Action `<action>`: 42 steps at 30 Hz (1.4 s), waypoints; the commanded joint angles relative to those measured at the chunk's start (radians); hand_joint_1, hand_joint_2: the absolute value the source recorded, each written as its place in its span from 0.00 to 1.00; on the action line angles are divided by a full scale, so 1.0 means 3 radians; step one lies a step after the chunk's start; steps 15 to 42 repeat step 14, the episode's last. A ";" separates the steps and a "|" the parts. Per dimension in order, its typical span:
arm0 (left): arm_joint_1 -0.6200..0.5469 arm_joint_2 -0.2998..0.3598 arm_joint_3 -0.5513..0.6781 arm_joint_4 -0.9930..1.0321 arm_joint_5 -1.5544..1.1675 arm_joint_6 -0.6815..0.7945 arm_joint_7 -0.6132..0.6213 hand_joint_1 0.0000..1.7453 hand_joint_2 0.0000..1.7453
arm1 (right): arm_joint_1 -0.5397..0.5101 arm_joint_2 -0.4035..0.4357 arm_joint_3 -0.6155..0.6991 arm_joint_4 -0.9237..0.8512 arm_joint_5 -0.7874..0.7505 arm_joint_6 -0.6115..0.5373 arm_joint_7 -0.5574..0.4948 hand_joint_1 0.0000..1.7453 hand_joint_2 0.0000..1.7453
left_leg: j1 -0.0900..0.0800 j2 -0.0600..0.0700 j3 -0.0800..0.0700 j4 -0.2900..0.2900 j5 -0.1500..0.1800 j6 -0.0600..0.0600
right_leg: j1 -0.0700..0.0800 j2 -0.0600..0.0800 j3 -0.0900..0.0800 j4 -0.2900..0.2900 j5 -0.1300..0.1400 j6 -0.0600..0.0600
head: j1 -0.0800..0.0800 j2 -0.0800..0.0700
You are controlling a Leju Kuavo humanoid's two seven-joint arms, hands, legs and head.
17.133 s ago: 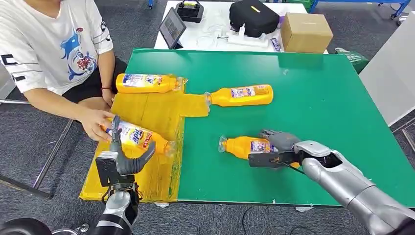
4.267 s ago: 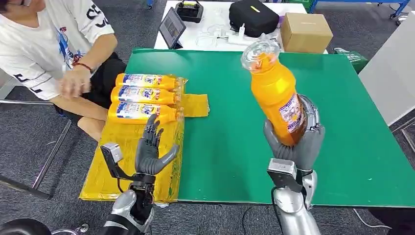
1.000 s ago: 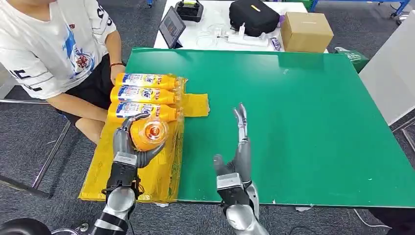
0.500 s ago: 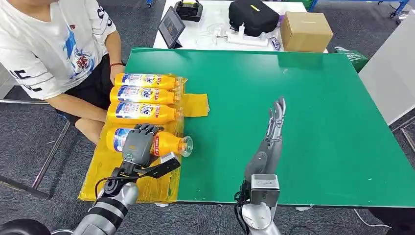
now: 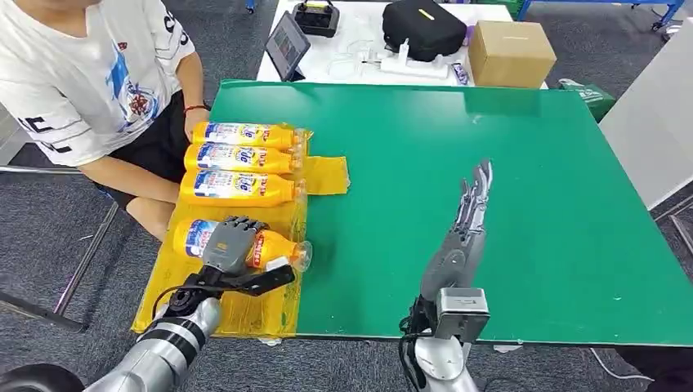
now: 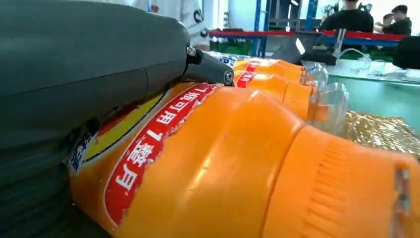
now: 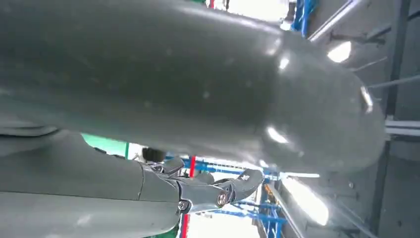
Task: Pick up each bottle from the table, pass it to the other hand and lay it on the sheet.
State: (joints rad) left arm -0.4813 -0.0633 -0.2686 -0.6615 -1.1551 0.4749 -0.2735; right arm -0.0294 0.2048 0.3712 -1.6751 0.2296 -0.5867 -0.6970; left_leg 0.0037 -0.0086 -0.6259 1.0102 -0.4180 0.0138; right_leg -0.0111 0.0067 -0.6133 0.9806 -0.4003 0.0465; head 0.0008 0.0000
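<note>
An orange bottle [image 5: 270, 247] lies on its side on the yellow sheet [image 5: 245, 304], cap toward the green table, and my left hand [image 5: 225, 244] grips it from above. The left wrist view shows that held bottle [image 6: 223, 168] close up under the hand's cover. Three more orange bottles [image 5: 241, 160] lie in a row on the far part of the sheet. My right hand [image 5: 463, 224] is raised over the green table [image 5: 531, 163], fingers stretched straight, holding nothing.
A person in a white shirt [image 5: 78, 73] sits at the table's left, one hand near the far bottles. Behind the green table stands a white table with a tablet [image 5: 288, 45], a black bag [image 5: 423, 27] and a cardboard box [image 5: 511, 52].
My left hand has lowered the bottle onto the sheet, still gripping it. My right hand has risen well above the table and shifted sideways.
</note>
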 commanded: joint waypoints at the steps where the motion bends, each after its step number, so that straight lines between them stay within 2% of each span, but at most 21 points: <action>1: 0.0005 0.0021 0.0189 0.0168 0.0776 -0.0881 -0.0451 0.00 0.00 | -0.0129 0.0004 -0.0149 0.0360 0.0025 0.0175 0.0023 0.00 0.00 | 0.0003 0.0011 0.0023 -0.0004 -0.0007 -0.0002 | 0.0004 0.0007 0.0022 -0.0008 -0.0002 -0.0005 | 0.0000 0.0000; 8: 0.0041 0.0031 0.0229 0.0014 0.1130 -0.1181 -0.0574 0.00 0.00 | -0.0167 0.0013 -0.0156 0.0487 0.0012 0.0246 0.0015 0.00 0.00 | 0.0001 -0.0002 0.0021 -0.0003 -0.0002 -0.0001 | 0.0002 0.0002 0.0024 -0.0005 -0.0001 -0.0003 | 0.0000 0.0000; 14: 0.0083 0.0023 0.0364 -0.0011 0.1562 -0.1523 -0.0670 0.00 0.00 | -0.0182 0.0011 -0.0172 0.0584 0.0015 0.0271 0.0013 0.00 0.00 | 0.0002 0.0005 0.0026 -0.0005 0.0000 0.0000 | 0.0003 0.0007 0.0029 -0.0008 0.0001 -0.0005 | 0.0000 0.0000; 42: 0.0083 0.0023 0.0364 -0.0011 0.1562 -0.1523 -0.0670 0.00 0.00 | -0.0182 0.0011 -0.0172 0.0584 0.0015 0.0271 0.0013 0.00 0.00 | 0.0002 0.0005 0.0026 -0.0005 0.0000 0.0000 | 0.0003 0.0007 0.0029 -0.0008 0.0001 -0.0005 | 0.0000 0.0000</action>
